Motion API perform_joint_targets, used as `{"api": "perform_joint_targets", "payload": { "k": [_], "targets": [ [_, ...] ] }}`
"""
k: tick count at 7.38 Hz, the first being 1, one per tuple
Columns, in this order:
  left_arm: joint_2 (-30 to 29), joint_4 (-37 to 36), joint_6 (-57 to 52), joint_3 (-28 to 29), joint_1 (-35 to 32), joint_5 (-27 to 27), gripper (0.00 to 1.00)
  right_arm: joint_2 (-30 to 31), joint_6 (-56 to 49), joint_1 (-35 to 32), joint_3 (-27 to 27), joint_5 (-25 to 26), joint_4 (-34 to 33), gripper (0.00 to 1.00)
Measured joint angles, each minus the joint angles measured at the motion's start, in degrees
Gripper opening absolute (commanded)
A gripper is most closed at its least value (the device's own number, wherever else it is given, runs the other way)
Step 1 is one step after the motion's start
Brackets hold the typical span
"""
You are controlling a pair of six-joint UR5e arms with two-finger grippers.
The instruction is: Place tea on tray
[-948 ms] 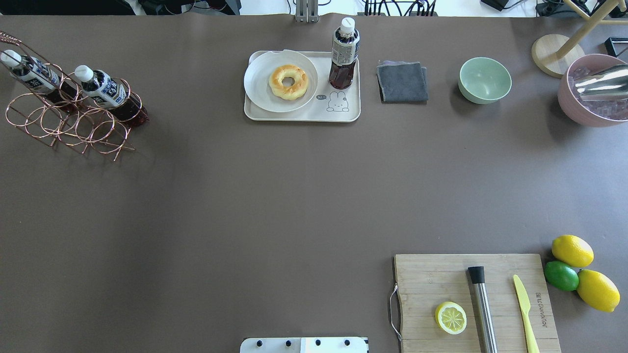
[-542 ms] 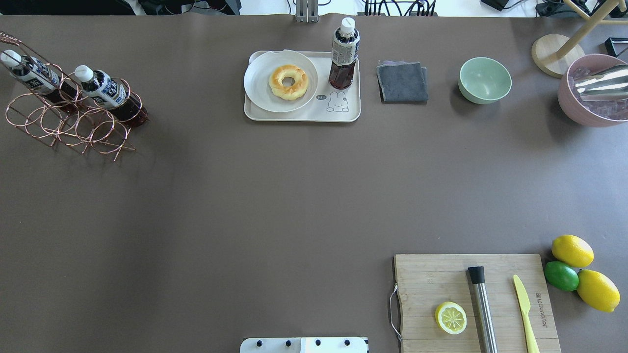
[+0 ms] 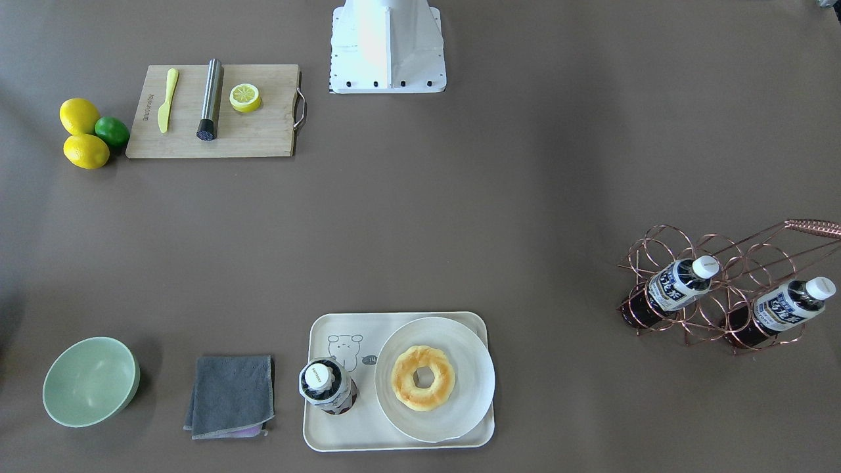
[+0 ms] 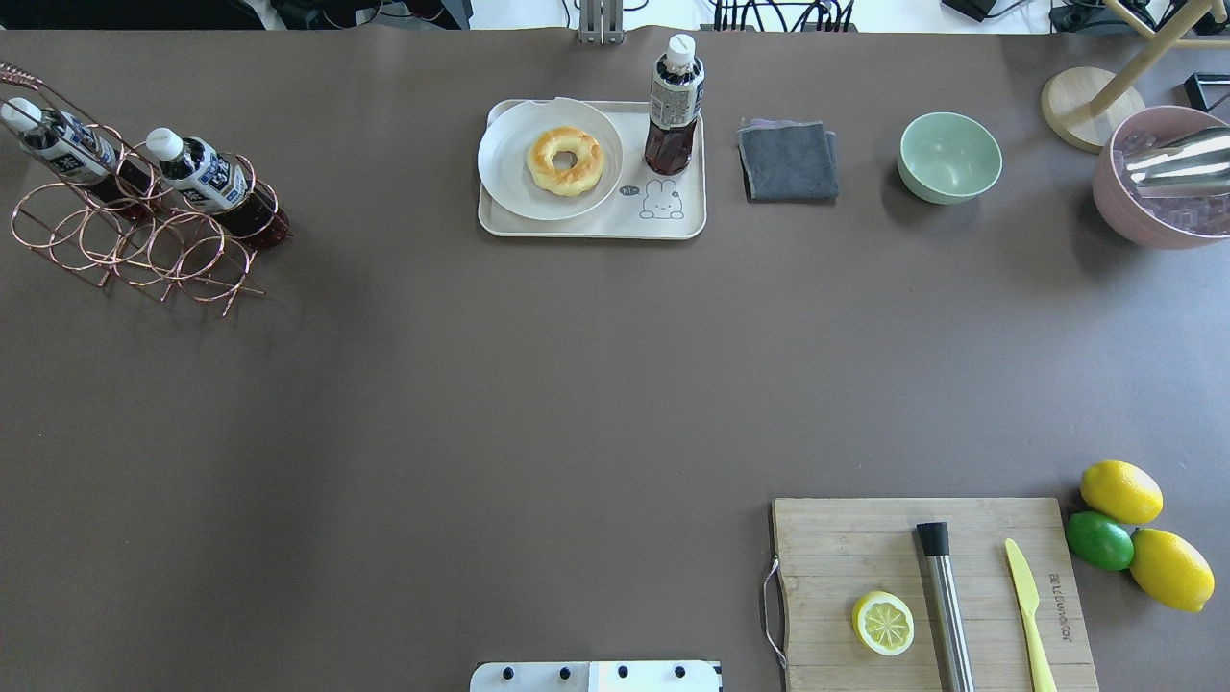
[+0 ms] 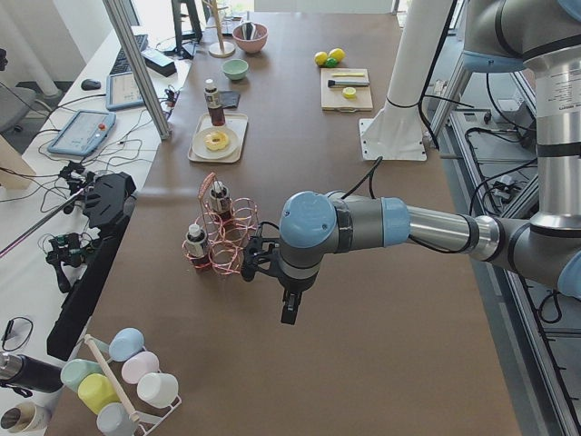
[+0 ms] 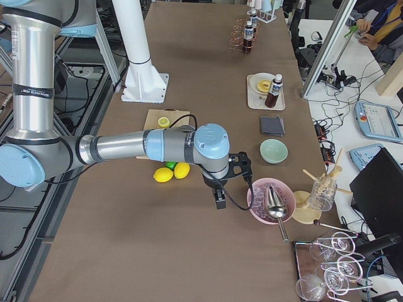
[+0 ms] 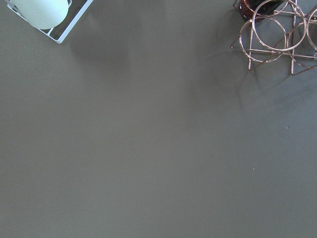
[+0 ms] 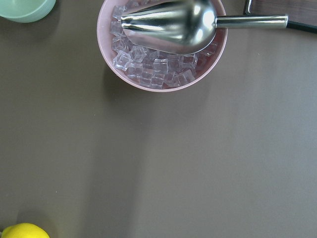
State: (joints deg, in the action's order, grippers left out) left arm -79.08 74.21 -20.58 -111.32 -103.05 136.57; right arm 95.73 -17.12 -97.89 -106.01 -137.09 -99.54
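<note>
One tea bottle point(image 4: 675, 106) stands upright on the cream tray point(image 4: 673, 223), at its far right corner beside the white plate; the front-facing view shows it too point(image 3: 325, 386). Two more tea bottles point(image 4: 202, 178) point(image 4: 67, 144) lie in the copper wire rack point(image 4: 125, 250) at the far left. Both grippers show only in the side views. The left gripper point(image 5: 289, 313) hangs over the table next to the rack. The right gripper point(image 6: 220, 201) hangs near the pink ice bowl. I cannot tell whether either is open or shut.
The white plate point(image 4: 509, 173) with a donut point(image 4: 565, 160) fills the tray's left part. A grey cloth point(image 4: 788, 160), green bowl point(image 4: 949, 157) and pink ice bowl with scoop point(image 4: 1168, 178) lie to its right. The cutting board point(image 4: 846, 538), lemons and lime point(image 4: 1100, 540) are at the near right.
</note>
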Motion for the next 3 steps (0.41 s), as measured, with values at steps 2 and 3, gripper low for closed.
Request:
{"api": "perform_joint_targets", "payload": {
  "k": [2, 3],
  "targets": [
    [-0.06, 0.15, 0.32, -0.7, -0.05, 0.12, 0.97, 0.55, -0.25, 0.0, -0.05, -0.3, -0.07, 1.0],
    [-0.12, 0.3, 1.44, -1.17, -0.03, 0.21, 0.97, 1.88, -0.12, 0.02, -1.58, -0.74, -0.14, 1.0]
  ]
}}
